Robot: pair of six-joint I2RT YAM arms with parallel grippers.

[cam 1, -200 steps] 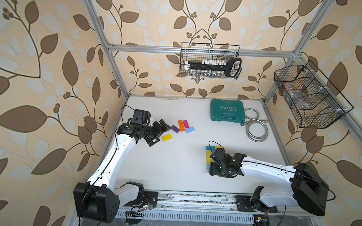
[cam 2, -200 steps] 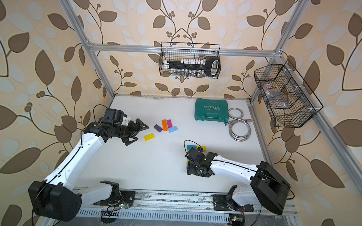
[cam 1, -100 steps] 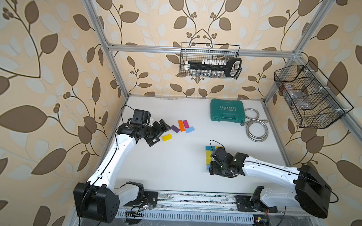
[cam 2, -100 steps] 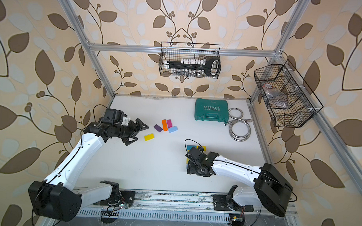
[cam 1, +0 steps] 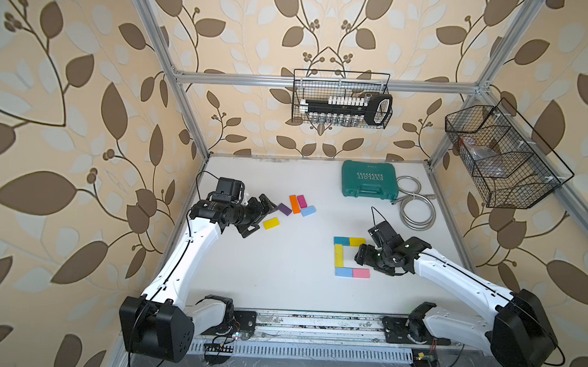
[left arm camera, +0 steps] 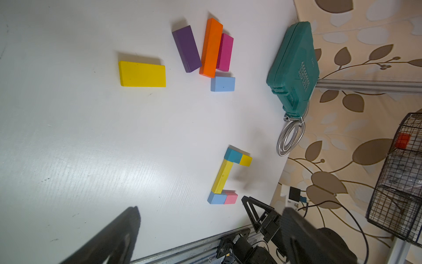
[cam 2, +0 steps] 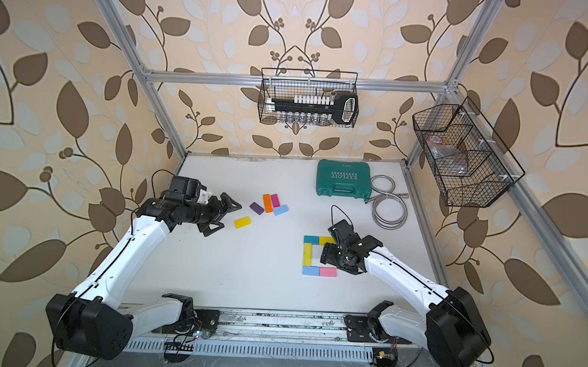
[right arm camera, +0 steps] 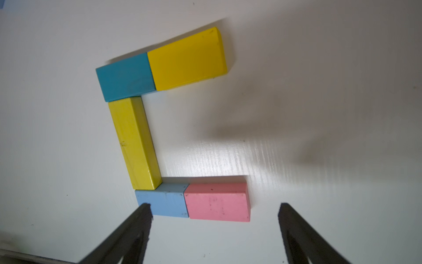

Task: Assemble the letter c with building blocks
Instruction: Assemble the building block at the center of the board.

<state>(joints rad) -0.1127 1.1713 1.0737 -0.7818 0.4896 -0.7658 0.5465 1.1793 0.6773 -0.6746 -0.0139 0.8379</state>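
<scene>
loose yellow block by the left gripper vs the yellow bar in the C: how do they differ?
Shape: the loose yellow block is a short, wide slab, while the yellow bar is longer and narrower.
Contact: the loose yellow block touches nothing. The yellow bar butts the teal block at one end and the light blue block at the other.
Pose: in both top views the loose yellow block lies askew and the yellow bar lies square.
Shared: both are yellow and lie on the table.

A teal-green hard plastic tool case [cam 1: 369, 179] lies closed on the white desk [cam 1: 282, 291] near its far right corner, with a coiled silver metal hose [cam 1: 416, 208] just beside it (one end at the case's corner). A black wire basket of tools [cam 1: 342, 99] hangs on the back wall, and a compartmented black wire basket [cam 1: 502, 158] hangs on the right wall.
</scene>
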